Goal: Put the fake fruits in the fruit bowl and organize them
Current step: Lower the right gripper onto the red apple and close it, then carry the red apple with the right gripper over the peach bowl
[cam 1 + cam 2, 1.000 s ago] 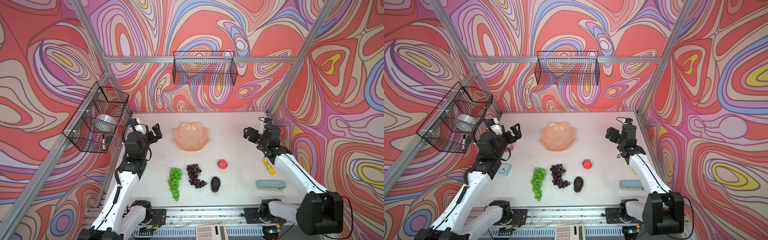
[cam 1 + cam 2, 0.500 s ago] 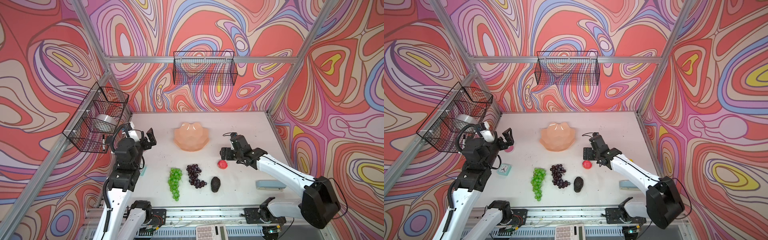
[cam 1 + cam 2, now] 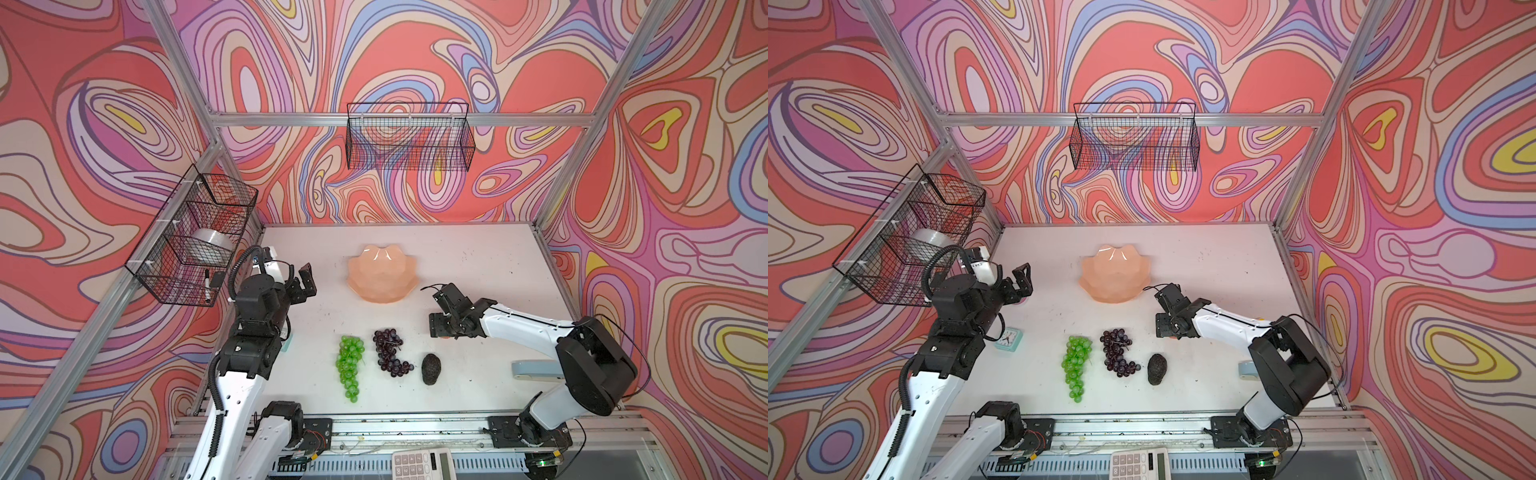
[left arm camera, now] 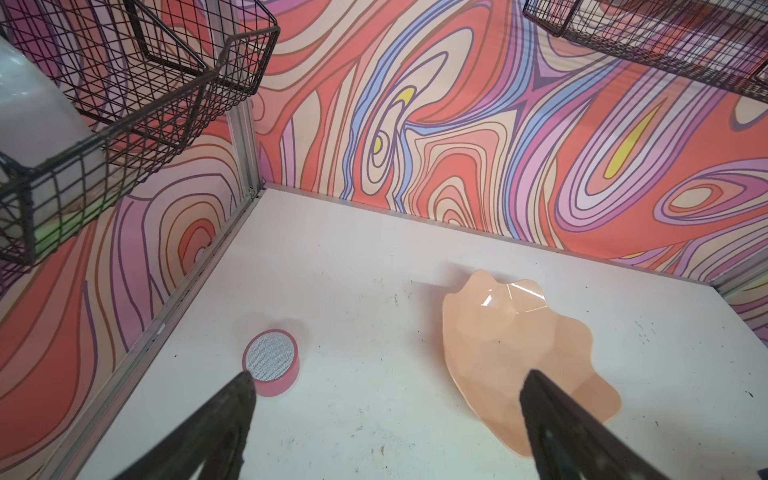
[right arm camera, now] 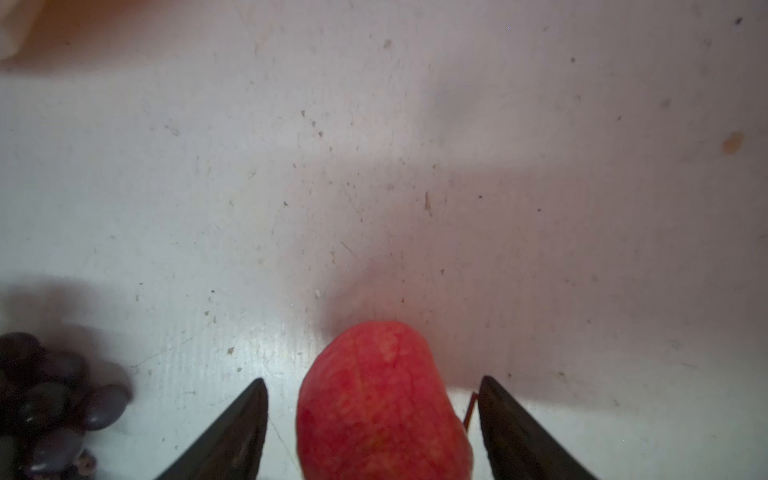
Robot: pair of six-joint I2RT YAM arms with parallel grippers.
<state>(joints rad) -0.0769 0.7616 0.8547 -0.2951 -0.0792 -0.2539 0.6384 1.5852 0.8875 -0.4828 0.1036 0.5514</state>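
- Four plastic fruits lie on the white table point(image 3: 478, 257), all outside the fruit bowl point(image 3: 382, 274). The bowl sits toward the back middle and is wide, shallow and peach-orange, with faceted sides and a scalloped rim.
- Three of the fruits form a row near the front. The green grape bunch point(image 3: 350, 365) is long and translucent. Just beside it on the right is the purple grape bunch point(image 3: 388, 351), dark and hooked at its lower end. Next comes the avocado point(image 3: 431, 369), bumpy and black-green.
- The apple point(image 5: 382, 403) is small and red with pale streaks. It rests on the table between the bowl and the avocado, and in both top views the right gripper hides it.
- The right gripper point(image 5: 372, 381) is low over the apple with one jaw on each side. A strip of table shows in each gap, so the jaws are not clamped on it.
- The left gripper point(image 4: 388, 374) has its jaws spread wide and holds nothing. It is above the table's left side, facing the pink round speaker point(image 4: 272, 365) and the bowl.
- A second ago the right arm was back at the table's right edge and the apple lay uncovered. The arm has since swung in over the apple.
- The left arm has drawn back slightly toward the front.
- The bowl, both grape bunches and the avocado have not moved.
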